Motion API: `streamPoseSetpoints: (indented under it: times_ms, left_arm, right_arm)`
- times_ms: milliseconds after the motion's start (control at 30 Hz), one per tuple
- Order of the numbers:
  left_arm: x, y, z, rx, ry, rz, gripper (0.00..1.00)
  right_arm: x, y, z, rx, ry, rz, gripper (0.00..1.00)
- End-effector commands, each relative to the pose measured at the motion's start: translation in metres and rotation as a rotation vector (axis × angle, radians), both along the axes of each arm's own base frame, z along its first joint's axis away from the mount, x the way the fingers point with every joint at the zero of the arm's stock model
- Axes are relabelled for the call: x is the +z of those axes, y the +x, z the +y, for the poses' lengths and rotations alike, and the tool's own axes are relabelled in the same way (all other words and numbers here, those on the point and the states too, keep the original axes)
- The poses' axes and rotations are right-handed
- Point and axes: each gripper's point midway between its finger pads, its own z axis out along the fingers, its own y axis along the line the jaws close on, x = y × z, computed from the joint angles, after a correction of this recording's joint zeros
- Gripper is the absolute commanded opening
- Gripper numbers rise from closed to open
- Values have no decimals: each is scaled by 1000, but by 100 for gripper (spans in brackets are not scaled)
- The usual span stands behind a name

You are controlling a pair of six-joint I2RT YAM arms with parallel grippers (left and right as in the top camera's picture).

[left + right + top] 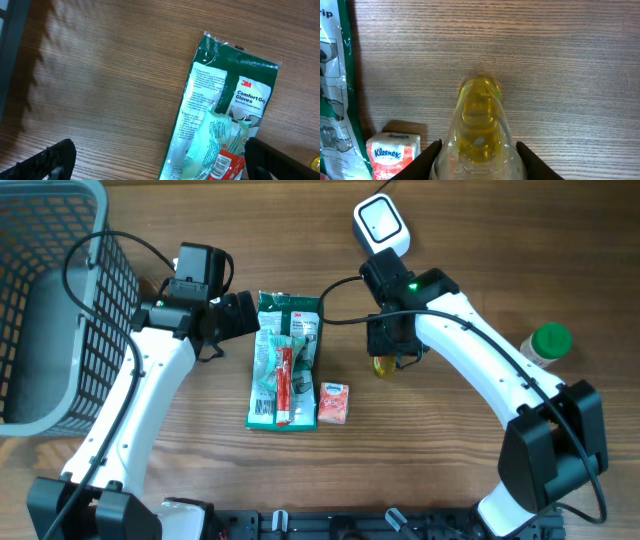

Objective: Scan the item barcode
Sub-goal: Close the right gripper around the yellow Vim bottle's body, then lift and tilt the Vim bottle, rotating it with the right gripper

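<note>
- Straddling the clear yellowish bottle (pixel 479 125), the right fingers (pixel 431 161) sit close against its two sides; I cannot tell whether they actually press it.
- The bottle rests on the bench (pixel 470 240), just right of the Kleenex packet (pixel 333 402) and on the robot's side of the white scanner (pixel 381 223).
- The left fingers (pixel 47 162) are spread wide and hold nothing. They hover by the far left corner of the 3M glove pack (pixel 285 360).
- A grey basket (pixel 95 192) stands at far left.

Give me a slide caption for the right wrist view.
Right gripper straddling a clear yellow bottle on the wooden table, Kleenex pack nearby.
</note>
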Motion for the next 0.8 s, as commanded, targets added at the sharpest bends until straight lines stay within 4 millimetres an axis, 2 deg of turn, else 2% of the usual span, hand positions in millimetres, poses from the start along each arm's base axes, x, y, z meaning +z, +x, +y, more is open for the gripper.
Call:
streamPoseSetpoints:
  times_ms: [0,200,333,367,500,567,700,767]
  left_arm:
    - [8,3,3,-3,9,-24,100]
    - [8,3,3,-3,9,-23,100]
    - [8,3,3,-3,9,-24,100]
    - [8,3,3,-3,9,-24,100]
    - [8,3,3,-3,9,-24,100]
    - [8,3,3,-3,9,-23,100]
    - [8,3,3,-3,9,-24,100]
    - [8,3,3,-2,9,-24,100]
  right_arm:
    - [-6,2,-1,-5,-8,-1,41]
    - [-2,4,2,-10,25,-6,36]
    - [11,3,6,-16,101,-10,31]
    - [17,3,5,-19,122,-20,27]
    - [50,-1,3,-1,220,-63,25]
    - [67,-5,9,31,306,-76,24]
    - [113,-17,24,141,555,-115,14]
    - [125,-19,25,170,614,-133,14]
